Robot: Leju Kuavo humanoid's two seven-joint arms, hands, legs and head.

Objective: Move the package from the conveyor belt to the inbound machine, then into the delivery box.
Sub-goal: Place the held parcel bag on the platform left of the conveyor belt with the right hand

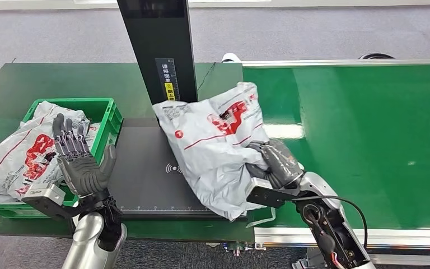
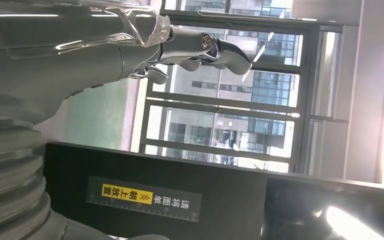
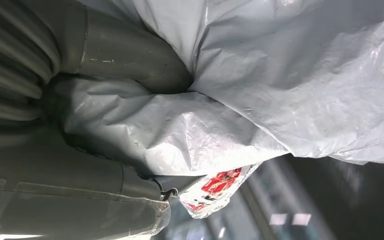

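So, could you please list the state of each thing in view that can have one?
package: gripped by the right hand, in the air above the inbound machine's platform
right hand: closed on the package
left hand: raised, fingers apart, holding nothing
delivery box: already holds another package
inbound machine: platform partly hidden by the package

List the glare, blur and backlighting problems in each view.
Head view: sharp and evenly lit, with a bright glare patch on the conveyor belt beside the package held by the right hand. Left wrist view: strongly backlit by windows, blown out along one edge, leaving the left hand dim. Right wrist view: the package's folds are crisp, the background beyond it blurred.
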